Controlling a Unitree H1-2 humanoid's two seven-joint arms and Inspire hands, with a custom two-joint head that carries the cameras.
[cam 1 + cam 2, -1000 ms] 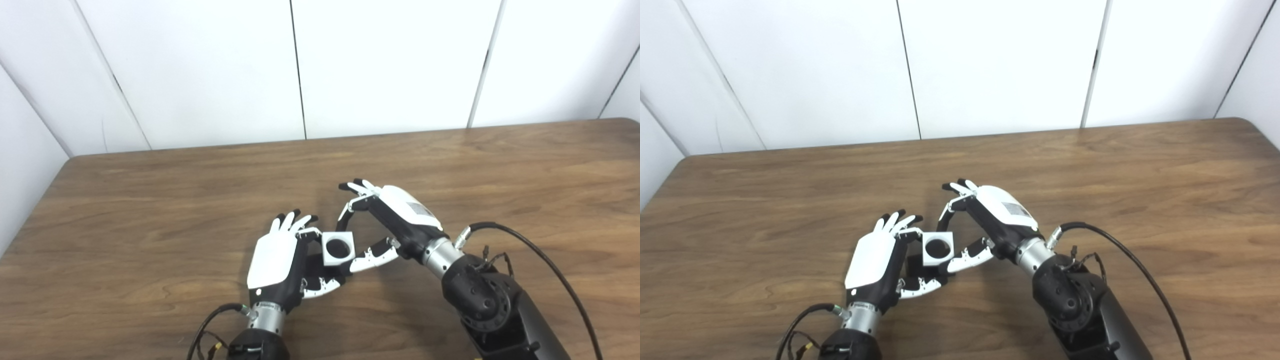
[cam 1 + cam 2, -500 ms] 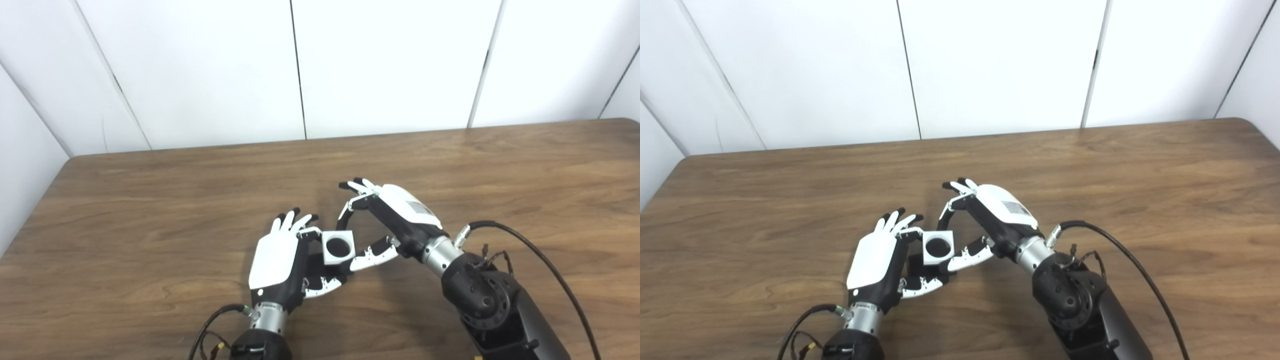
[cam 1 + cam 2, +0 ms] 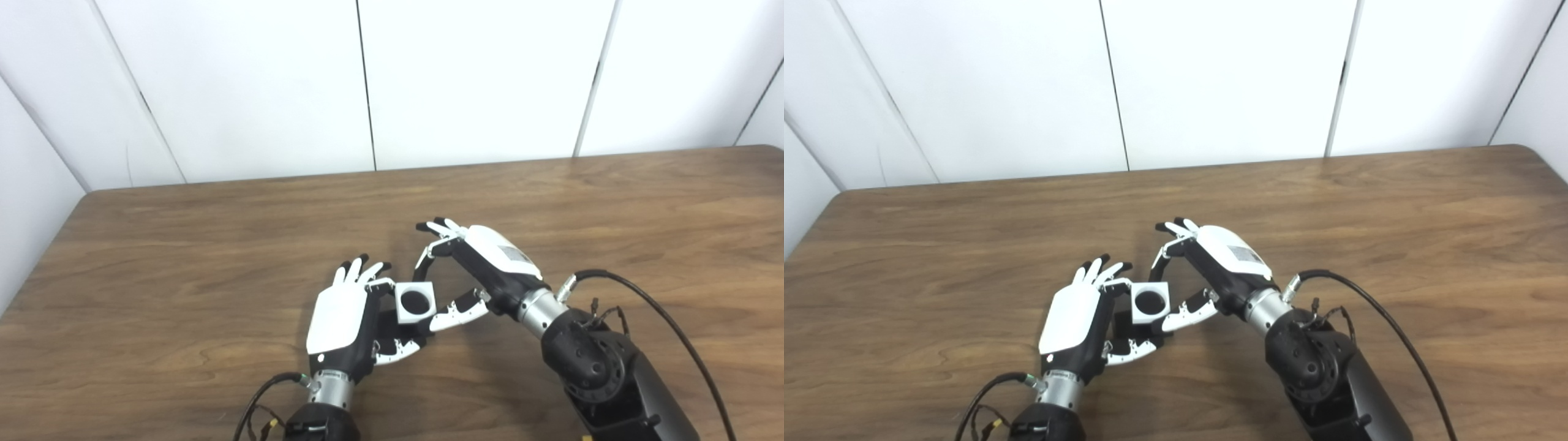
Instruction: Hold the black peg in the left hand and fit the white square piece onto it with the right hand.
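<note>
Gripping black peg (image 3: 392, 323): left robot hand (image 3: 343, 321) | right robot hand (image 3: 484, 269) apparently pinching white square piece (image 3: 415, 302) | label unreadable

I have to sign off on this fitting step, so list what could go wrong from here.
1. The white square piece sits between the left hand and the right hand with the right fingers spread; a loose touch could let it tip or drop onto the table.
2. The black peg is mostly hidden under the piece, so its seating cannot be confirmed; pulling away may leave it half-fitted.
3. The thumbs crowd together below the piece and could collide.
</note>
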